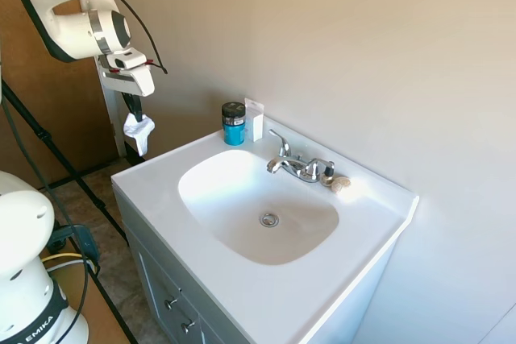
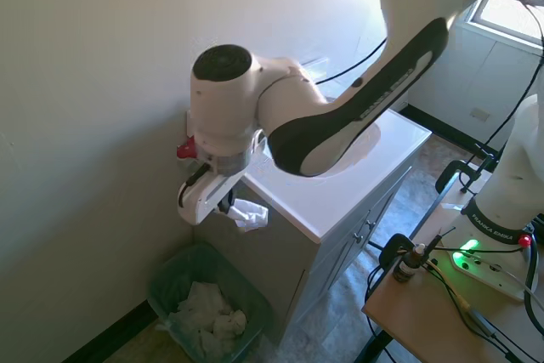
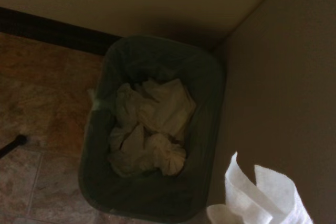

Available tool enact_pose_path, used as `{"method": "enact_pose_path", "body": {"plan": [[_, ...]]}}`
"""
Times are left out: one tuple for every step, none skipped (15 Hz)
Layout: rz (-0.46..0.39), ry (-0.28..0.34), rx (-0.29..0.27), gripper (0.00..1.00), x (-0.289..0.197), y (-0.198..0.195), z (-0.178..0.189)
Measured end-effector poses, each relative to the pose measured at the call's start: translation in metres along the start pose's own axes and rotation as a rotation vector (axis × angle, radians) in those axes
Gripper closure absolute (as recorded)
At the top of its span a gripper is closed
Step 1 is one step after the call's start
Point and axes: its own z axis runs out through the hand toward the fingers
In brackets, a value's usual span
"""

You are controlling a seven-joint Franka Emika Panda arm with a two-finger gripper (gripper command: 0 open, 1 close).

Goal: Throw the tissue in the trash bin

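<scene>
Tissue [image 3: 262,198] above possibly paper-filled bin [image 3: 152,129]

I see only part of the tissue [image 3: 262,198] in the wrist view, cut by the bottom edge. The trash bin [image 2: 174,274] runs off the second exterior view's lower edge.

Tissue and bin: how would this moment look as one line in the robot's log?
gripper: shut on tissue | position: beside the sink cabinet, above trash bin | bin: already holds crumpled paper | tissue: not yet dropped
</scene>
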Motion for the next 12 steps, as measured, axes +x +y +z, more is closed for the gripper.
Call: {"method": "enact_pose_path", "body": {"plan": [[0.002,-0.003,-0.007,1.00,0.000,-0.009,0.011],[0.007,-0.008,-0.015,1.00,0.000,-0.016,0.021],[0.012,-0.015,-0.024,1.00,0.000,-0.022,0.030],[0.019,-0.021,-0.037,0.00,0.002,-0.027,0.037],[0.024,-0.026,-0.046,0.00,0.004,-0.031,0.041],[0.026,-0.030,-0.052,0.00,0.005,-0.033,0.043],[0.028,-0.033,-0.054,0.00,0.007,-0.035,0.044],[0.027,-0.037,-0.055,0.00,0.009,-0.035,0.044],[0.027,-0.038,-0.055,0.00,0.011,-0.035,0.044],[0.025,-0.037,-0.056,0.00,0.014,-0.035,0.045],[0.019,-0.040,-0.060,0.00,0.015,-0.035,0.045],[0.009,-0.045,-0.067,0.00,0.015,-0.034,0.045]]}}
